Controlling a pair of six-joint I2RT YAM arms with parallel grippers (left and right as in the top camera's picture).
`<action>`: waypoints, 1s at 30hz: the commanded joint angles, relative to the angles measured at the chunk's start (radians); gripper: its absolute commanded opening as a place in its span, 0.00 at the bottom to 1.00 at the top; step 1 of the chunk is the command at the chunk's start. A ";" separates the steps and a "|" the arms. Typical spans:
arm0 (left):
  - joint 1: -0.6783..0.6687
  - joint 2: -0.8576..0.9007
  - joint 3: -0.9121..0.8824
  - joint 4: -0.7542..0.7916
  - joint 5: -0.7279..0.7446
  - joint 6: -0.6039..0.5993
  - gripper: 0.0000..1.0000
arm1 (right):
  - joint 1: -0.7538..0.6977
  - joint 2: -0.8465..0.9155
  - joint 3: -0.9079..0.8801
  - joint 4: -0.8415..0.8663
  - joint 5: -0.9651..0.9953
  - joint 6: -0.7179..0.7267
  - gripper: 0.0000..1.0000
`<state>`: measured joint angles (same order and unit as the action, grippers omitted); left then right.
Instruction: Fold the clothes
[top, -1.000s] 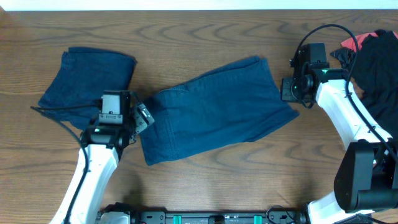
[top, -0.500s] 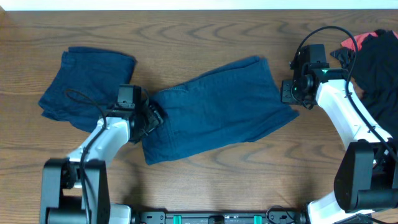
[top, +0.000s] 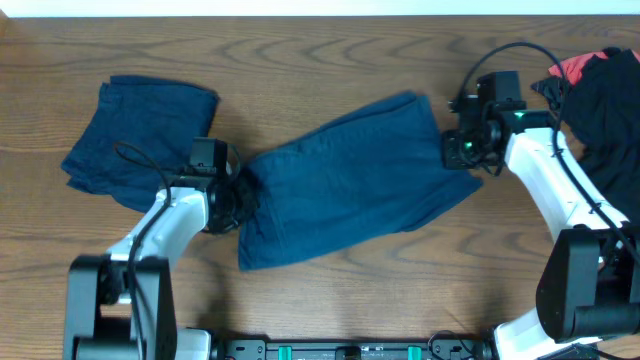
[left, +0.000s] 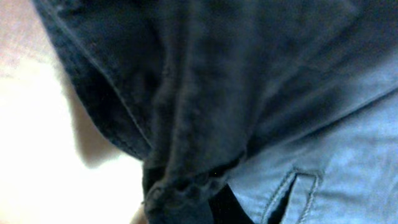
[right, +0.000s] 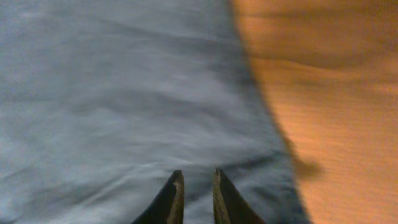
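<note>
Overhead spotter: Your shorts (top: 350, 185) lie spread flat across the middle of the desk (top: 330, 300). They sit on a slant, the left end lower in the view and the right end higher.

Wrist spotter: On the left wrist camera, dark denim is bunched right up against the lens. A thick stitched edge runs down the left, and there is a stitched pocket opening (left: 297, 190) at lower right. Cloth fills that view, so I cannot tell you whether that end effector is wide or closed.

Overhead spotter: From above, your left end effector (top: 240, 195) sits at the shorts' left edge, touching the cloth. Your right end effector (top: 452, 150) is above the middle of the shorts' right edge.

Wrist spotter: The right wrist camera shows its fingertips (right: 176, 186) drawn narrow, side by side with only a thin slit between them. They are over blue cloth, near its border, with bare wood to the right. I cannot tell you whether any fabric is caught in that slit.

Overhead spotter: Further out, a folded bundle (top: 140, 135) of the same dark blue lies at the upper left. It sits apart from the shorts, with your left arm between them. At the far right edge, behind your right arm, is a pile of dark clothing (top: 605, 100) with a bit of red on top.
</note>
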<state>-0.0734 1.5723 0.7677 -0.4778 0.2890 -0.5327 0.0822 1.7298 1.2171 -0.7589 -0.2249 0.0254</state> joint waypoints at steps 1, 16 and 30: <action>-0.003 -0.084 0.040 -0.093 0.006 0.079 0.06 | 0.058 -0.004 0.002 0.003 -0.207 -0.075 0.01; -0.003 -0.223 0.307 -0.286 0.130 0.129 0.06 | 0.460 0.154 -0.002 0.156 -0.280 0.090 0.01; 0.005 -0.221 0.514 -0.294 0.131 0.124 0.06 | 0.667 0.296 -0.002 0.368 -0.189 0.261 0.01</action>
<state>-0.0731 1.3598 1.2556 -0.7708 0.4057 -0.4175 0.7307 2.0151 1.2163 -0.4038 -0.4706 0.2234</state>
